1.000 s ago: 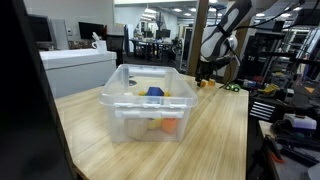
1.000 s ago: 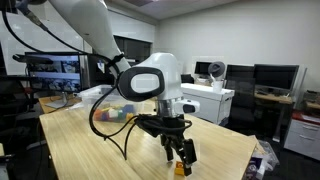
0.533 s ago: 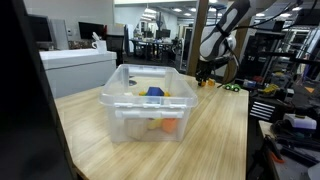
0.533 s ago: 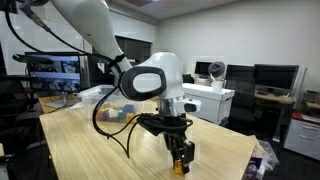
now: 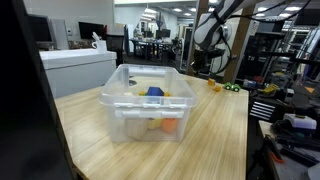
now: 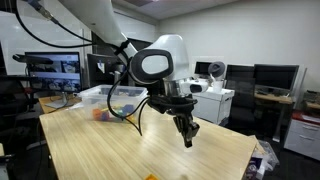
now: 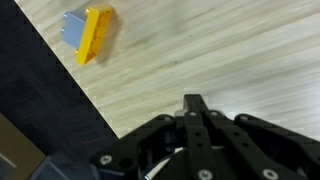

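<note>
Gripper (image 7: pixel 195 108): two dark fingers pressed together, nothing between them; wrist view shows the fingers and their linkages, lower centre, with the base cut off by the bottom edge. It hangs clear above light wooden table (image 7: pixel 240 50).

Yellow plastic block (image 7: pixel 88 33), grey-blue piece on one end: lies flat on table, upper left of wrist view, well apart from gripper, near table edge. In an exterior view only a yellow sliver (image 6: pixel 150 177) shows, cut by bottom edge.

Clear plastic bin (image 5: pixel 115 108): centre of frame, contents blurred blue, yellow, orange. In an exterior view the bin (image 6: pixel 95 93) is partly hidden behind the arm.
</note>
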`<state>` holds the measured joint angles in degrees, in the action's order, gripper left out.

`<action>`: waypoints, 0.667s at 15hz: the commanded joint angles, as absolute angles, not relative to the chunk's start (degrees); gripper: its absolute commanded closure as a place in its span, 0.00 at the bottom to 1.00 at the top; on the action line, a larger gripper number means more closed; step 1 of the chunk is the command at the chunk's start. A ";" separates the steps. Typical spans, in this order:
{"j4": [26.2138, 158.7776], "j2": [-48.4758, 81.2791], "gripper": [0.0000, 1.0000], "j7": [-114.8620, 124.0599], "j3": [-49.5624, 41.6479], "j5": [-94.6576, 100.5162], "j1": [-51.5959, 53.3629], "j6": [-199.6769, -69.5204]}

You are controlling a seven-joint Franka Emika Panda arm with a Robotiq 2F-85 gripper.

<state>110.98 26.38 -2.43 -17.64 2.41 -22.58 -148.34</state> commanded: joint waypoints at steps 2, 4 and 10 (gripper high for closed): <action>112.44 25.92 0.64 0.12 -20.78 5.00 -21.72 -146.82; 113.47 25.73 0.52 -0.32 -21.78 6.11 -21.75 -146.59; 118.23 23.94 0.13 -3.91 -22.47 9.68 -22.26 -147.33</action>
